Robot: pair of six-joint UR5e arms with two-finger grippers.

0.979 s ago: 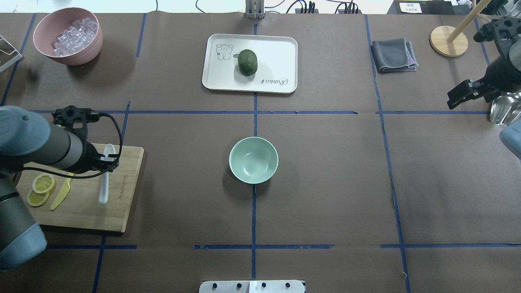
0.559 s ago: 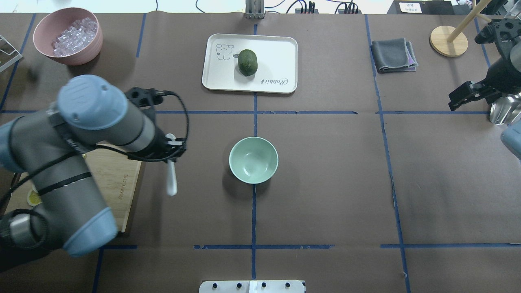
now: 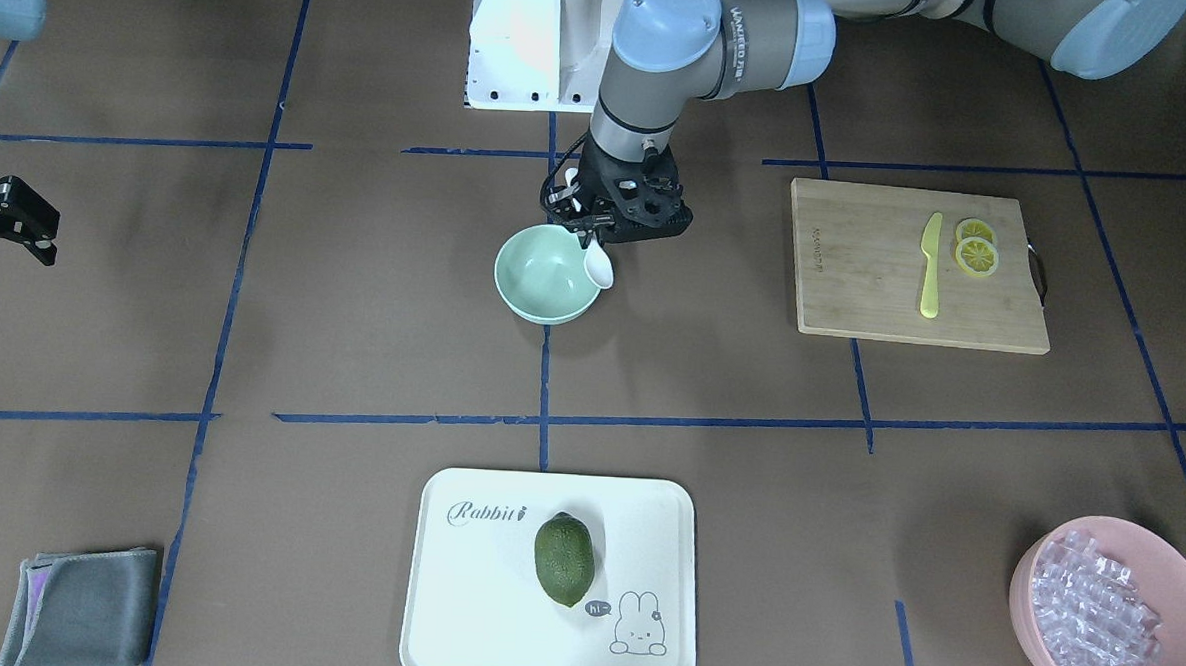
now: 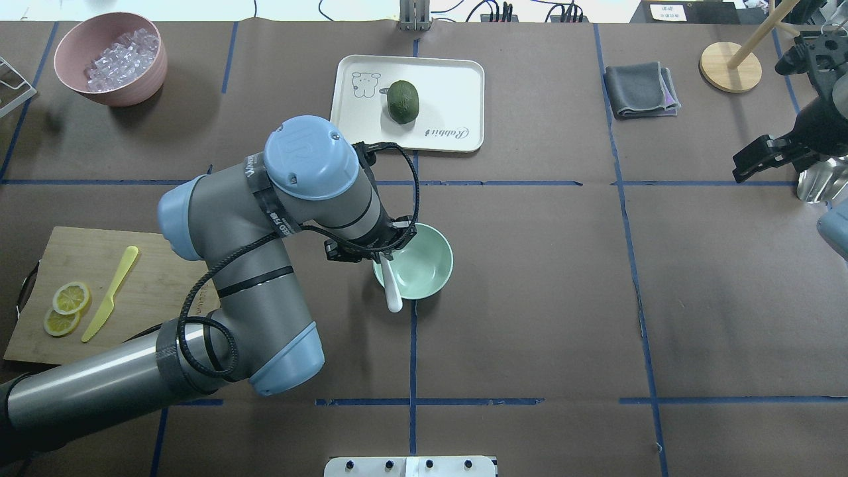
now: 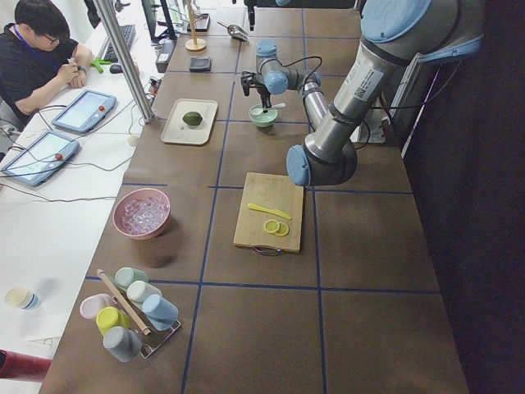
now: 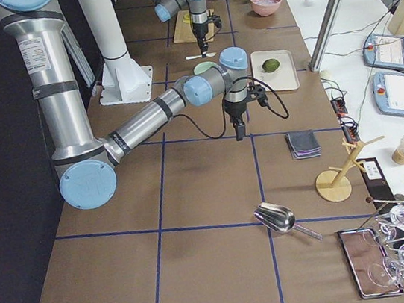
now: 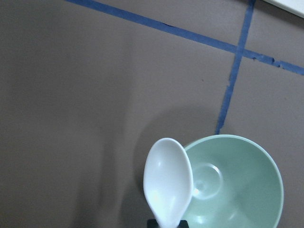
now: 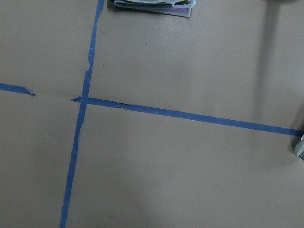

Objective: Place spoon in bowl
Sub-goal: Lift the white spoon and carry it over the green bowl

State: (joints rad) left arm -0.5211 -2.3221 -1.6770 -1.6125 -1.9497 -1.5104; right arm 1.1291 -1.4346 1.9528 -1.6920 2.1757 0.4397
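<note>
Spoon [image 3: 599, 265]: held by its handle, scoop over the bowl rim; you can't see whether they touch.
Bowl [image 3: 537, 276]: middle of table [image 3: 352, 343], far from every edge.
Left gripper [image 3: 597, 235]: clamped on spoon; scoop hidden in the overhead view.
Right gripper [image 3: 8, 215]: at the right table edge, holding nothing; you cannot tell its opening.

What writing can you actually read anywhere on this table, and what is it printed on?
"Rabbit" on the white tray.
"hi" in a bubble by the tray's rabbit drawing.
Cutting board: engraved mark, too small to read.
Left arm: lettering on its band, too blurred to read.
</note>
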